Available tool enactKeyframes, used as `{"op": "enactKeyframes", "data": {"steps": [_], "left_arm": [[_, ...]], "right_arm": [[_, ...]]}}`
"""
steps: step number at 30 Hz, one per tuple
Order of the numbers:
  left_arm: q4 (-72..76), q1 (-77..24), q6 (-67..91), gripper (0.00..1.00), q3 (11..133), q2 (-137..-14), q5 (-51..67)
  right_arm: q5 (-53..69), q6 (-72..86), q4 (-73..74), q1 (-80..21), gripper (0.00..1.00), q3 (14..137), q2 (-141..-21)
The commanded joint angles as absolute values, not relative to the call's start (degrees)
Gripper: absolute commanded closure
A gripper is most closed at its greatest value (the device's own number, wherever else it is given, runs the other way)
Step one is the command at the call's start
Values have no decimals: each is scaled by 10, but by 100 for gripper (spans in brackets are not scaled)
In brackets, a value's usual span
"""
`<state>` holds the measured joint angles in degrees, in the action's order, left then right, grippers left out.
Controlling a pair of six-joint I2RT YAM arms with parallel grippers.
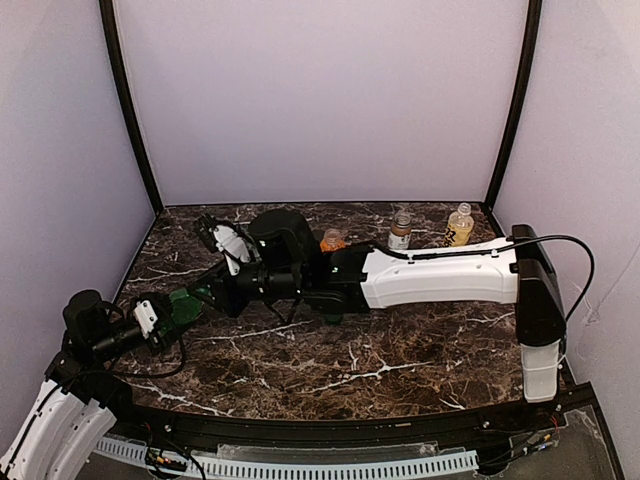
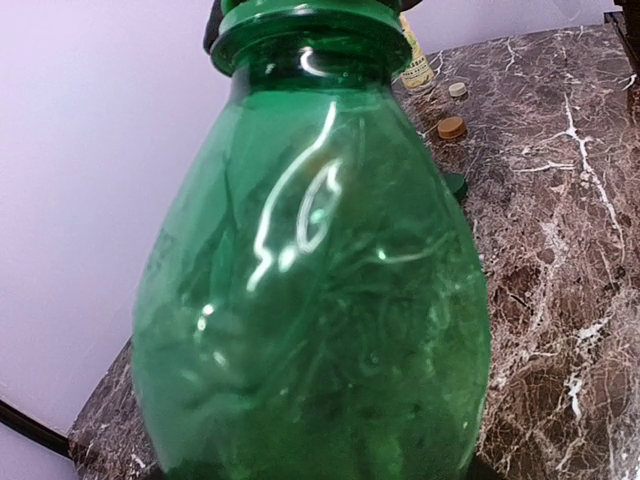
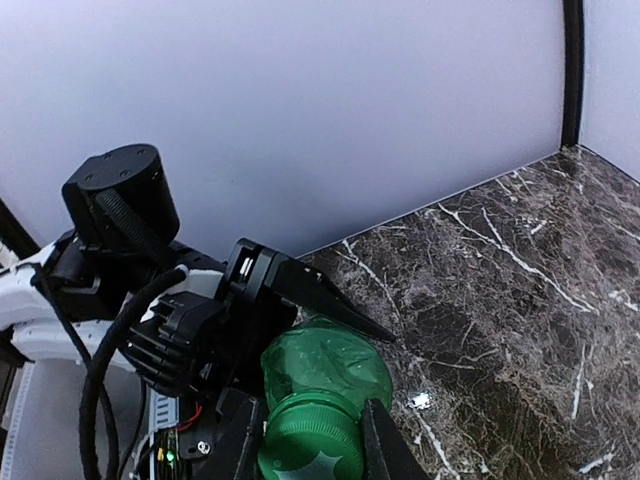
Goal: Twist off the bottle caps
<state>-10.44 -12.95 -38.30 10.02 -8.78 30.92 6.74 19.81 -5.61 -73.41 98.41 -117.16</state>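
Green bottle [image 2: 310,300], filling the left wrist view, is held tilted at the near left of the marble table [image 1: 400,350]. The left gripper [image 1: 172,312] is closed partway around its body, presumably to stop the bottle turning while its neck points toward the other arm. The right gripper [image 3: 318,440] reaches in from the right and is clamped tight, one finger on each side of the neck end, so that a wrist turn can loosen the thread. The orange juice bottle [image 1: 332,240], brown bottle [image 1: 400,230] and yellow tea bottle [image 1: 460,224] stand upright along the far edge, well apart from both grippers, apparently set aside. The green cap [image 3: 305,458] sits on the held bottle's neck, directly between the right fingers and touching them. A cream-white cap [image 2: 457,89], a golden-brown cap [image 2: 451,127] and a second green cap [image 2: 456,184] lie loose on the table beyond the bottle, which suggests this cap is the last.
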Motion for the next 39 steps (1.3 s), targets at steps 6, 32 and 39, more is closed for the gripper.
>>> {"op": "enactKeyframes", "data": {"steps": [6, 32, 39], "left_arm": [[-146, -125, -369, 88, 110, -83, 422], [-181, -125, -412, 90, 109, -117, 464], [-180, -125, -413, 90, 110, -115, 460]], "right_arm": [[337, -264, 90, -743, 100, 1050, -1190], [213, -766, 196, -742, 100, 1068, -1154], [292, -649, 125, -719, 100, 991, -1071]]}}
